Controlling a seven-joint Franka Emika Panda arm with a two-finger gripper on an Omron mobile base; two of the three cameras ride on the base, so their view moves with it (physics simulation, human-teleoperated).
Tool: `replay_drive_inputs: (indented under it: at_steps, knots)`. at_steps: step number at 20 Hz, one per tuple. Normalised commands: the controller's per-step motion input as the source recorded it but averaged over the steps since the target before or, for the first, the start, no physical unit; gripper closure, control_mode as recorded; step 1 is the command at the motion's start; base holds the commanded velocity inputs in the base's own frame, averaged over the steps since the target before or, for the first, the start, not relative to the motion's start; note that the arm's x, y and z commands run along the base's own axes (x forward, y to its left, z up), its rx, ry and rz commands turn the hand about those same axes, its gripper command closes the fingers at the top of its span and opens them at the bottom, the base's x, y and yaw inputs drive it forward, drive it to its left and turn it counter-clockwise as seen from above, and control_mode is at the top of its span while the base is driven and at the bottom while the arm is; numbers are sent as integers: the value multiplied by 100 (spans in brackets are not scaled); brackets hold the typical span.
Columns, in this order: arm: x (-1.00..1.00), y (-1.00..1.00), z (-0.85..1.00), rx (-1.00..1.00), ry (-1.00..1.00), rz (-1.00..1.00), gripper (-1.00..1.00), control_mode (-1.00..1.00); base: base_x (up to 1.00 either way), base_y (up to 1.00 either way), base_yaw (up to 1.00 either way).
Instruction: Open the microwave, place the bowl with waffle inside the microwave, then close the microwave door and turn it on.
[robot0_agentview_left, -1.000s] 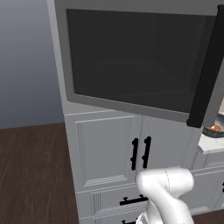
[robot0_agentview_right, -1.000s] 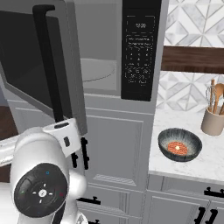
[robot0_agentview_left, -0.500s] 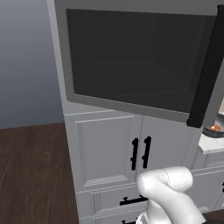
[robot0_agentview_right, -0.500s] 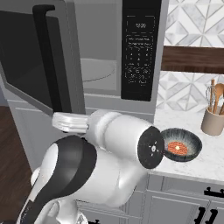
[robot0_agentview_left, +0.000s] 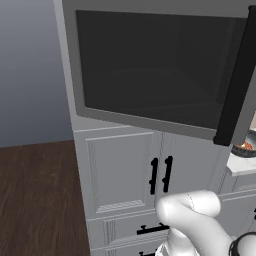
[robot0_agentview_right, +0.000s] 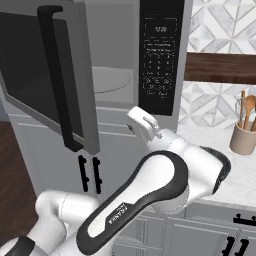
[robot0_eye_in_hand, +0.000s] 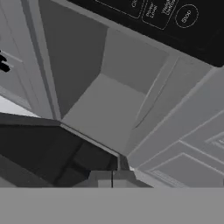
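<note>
The microwave door (robot0_agentview_right: 47, 75) stood swung open left of the microwave (robot0_agentview_right: 160, 55). Within the last second the arm had swung up across the front, hiding the bowl on the tabletop (robot0_agentview_right: 245, 172). The gripper (robot0_eye_in_hand: 112, 178) was pinched shut, empty; fetching the bowl seemed next.

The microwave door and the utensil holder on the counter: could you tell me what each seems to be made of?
The microwave door: matte grey frame, likely painted metal or plastic, around dark tinted glass, judging by its see-through sheen. The utensil holder: plain beige, matte, possibly ceramic; the render leaves it open.
</note>
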Motion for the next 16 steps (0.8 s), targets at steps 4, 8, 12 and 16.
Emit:
replay_drive_inputs:
  at_steps: [4, 8, 12, 16]
  knots:
    - [83, 3, -35, 35, 12, 0, 100, -100, 0, 0, 0]
    - [62, 5, -2, 8, 18, 0, 100, -100, 0, 0, 0]
    - [15, 21, 2, 0, 4, 0, 100, -100, 0, 0, 0]
    - [25, 36, 1, 0, 3, 1, 100, -100, 0, 0, 0]
